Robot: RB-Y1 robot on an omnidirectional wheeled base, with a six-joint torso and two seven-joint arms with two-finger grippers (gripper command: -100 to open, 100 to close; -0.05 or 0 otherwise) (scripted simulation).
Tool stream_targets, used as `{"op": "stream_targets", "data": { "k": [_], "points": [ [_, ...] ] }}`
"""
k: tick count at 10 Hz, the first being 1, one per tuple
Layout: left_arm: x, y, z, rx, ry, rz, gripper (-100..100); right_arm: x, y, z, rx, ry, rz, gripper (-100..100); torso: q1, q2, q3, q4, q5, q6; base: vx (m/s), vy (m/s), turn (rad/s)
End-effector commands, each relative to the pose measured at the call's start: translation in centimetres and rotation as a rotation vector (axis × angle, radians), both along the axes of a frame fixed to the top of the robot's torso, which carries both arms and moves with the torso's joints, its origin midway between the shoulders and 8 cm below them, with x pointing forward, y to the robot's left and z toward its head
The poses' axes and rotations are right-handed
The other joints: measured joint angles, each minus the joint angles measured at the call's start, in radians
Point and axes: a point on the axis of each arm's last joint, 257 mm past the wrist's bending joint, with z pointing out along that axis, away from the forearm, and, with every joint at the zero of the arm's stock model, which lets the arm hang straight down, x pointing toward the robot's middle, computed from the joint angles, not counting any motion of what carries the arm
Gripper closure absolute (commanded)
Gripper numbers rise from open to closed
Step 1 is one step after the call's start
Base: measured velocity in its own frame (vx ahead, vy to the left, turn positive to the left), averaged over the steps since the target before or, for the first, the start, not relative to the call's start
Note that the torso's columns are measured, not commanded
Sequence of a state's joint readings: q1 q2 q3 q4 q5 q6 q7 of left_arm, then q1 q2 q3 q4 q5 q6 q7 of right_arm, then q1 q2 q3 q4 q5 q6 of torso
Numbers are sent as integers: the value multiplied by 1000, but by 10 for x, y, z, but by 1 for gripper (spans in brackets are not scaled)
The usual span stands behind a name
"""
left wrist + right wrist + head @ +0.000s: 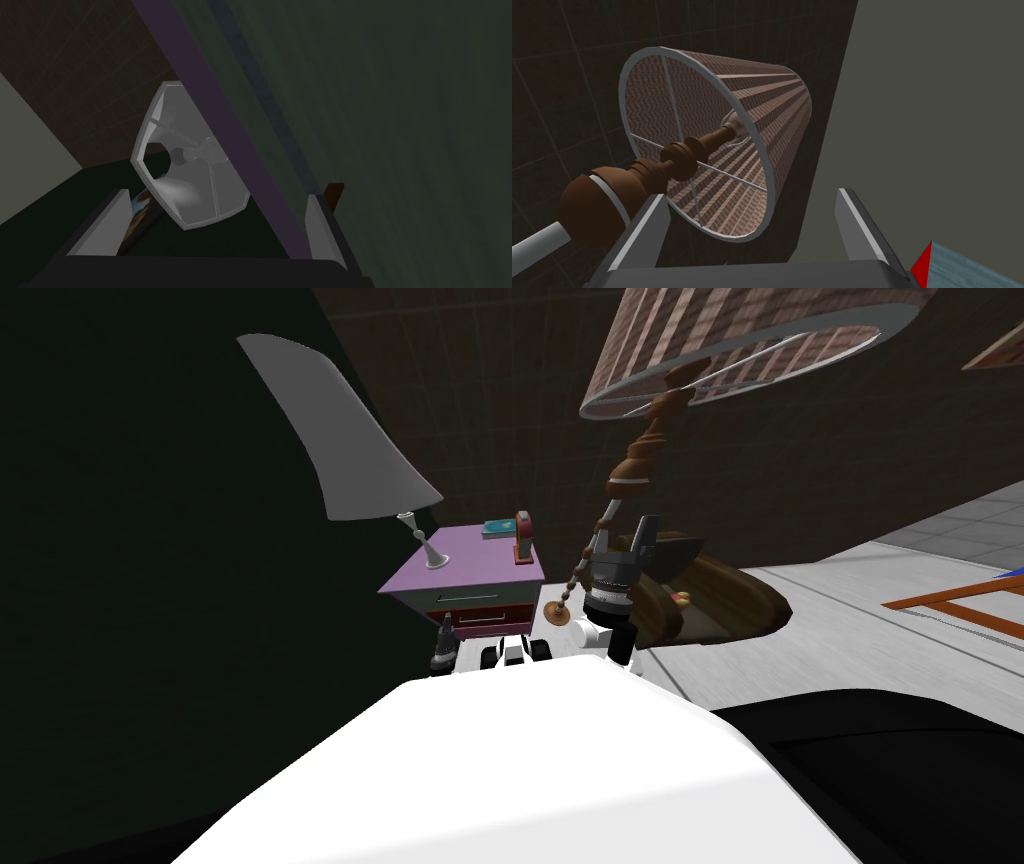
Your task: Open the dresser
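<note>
Left gripper [216,196] released, fingers spread, pointing up along the dresser [470,563] front, at its near-left. Top drawer handle [476,599] is just beyond. I should level out, straddle it squarely, clench, and pull straight back. Right gripper [752,195] released, raised beside the brown lamp [679,160].

Woven cloth lampshade [772,115] over a knobbly dark wood stem [682,157]

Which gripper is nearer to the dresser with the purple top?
Left. The left gripper is close in front of the dresser, at its drawers; the right gripper is raised apart, beside the brown lamp.
</note>
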State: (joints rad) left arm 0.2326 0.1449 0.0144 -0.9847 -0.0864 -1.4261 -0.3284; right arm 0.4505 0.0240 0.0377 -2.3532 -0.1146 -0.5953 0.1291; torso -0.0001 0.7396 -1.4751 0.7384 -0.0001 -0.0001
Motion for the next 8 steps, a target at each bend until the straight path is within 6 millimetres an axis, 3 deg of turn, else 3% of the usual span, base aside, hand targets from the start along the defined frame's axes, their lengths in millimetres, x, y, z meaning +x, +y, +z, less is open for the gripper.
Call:
{"op": "stream_targets", "data": {
  "k": [1,7,8],
  "points": [
    [-5,-8,-13,-16,13,6,-100,0,0,0,0,0,0,0,0,-1,0,0,0,0,97,-3,-35],
    [-14,-41,-30,-105,27,24,-100,0,0,0,0,0,0,0,0,1,0,0,0,0,82,2,-23],
    [-13,-38,-31,-95,27,22,-100,0,0,0,0,0,0,0,-1,1,1,0,0,0,17,-6,-2]
  ]
}}
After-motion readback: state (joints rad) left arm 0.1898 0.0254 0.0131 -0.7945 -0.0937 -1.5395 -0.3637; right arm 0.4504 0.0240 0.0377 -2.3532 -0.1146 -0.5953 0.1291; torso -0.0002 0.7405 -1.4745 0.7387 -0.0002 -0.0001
